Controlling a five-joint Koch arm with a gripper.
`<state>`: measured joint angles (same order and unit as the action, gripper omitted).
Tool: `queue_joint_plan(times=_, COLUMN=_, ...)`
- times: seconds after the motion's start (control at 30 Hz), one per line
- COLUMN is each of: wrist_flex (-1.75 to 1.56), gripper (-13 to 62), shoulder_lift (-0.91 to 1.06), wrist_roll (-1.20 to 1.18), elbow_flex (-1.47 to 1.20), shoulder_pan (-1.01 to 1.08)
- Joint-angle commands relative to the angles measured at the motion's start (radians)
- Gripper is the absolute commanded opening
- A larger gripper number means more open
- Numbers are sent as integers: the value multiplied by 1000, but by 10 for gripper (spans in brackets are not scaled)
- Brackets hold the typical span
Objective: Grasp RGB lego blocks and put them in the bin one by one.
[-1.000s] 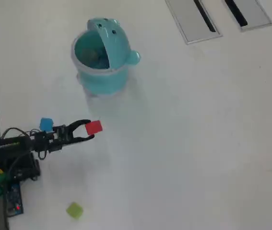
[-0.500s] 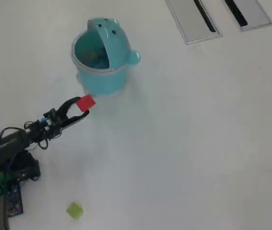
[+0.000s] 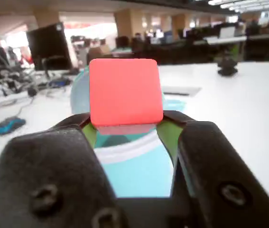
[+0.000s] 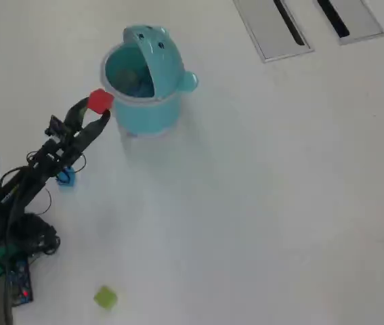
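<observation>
Overhead view, left to right: arm reaches up from lower-left corner; blue block [image 4: 66, 177] lies on table [image 4: 259, 203] just beside/partly under the arm, and yellow-green block [image 4: 105, 297] sits near the bottom edge, well apart from the rest. Gripper [image 4: 94, 108] is clamped on red block [image 4: 99, 101], fingers [image 4: 78, 110] pressed to both its sides, w/ block held right at the left rim of the bin [image 4: 147, 101]. Bin's lid is flipped up, opening exposed. Two grey slotted panels [image 4: 273, 30] at top right. Wrist view: red block [image 3: 125, 91] pinched btwn both fingers [image 3: 84, 124], teal bin [image 3: 139, 161] directly behind and below it.
</observation>
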<state>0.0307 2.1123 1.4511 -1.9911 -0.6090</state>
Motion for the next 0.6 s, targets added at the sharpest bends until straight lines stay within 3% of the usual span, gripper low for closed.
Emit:
queue_joint_plan(times=0.0, wrist_flex=-6, gripper=53, shoulder_lift=-6, wrist_roll=21, elbow_flex=153, shoulder_pan=-18)
queue_joint_plan(times=0.57, wrist_flex=-83, gripper=24, shoulder_lift=-388, wrist_roll=69, elbow_flex=403, shoulder_pan=-133)
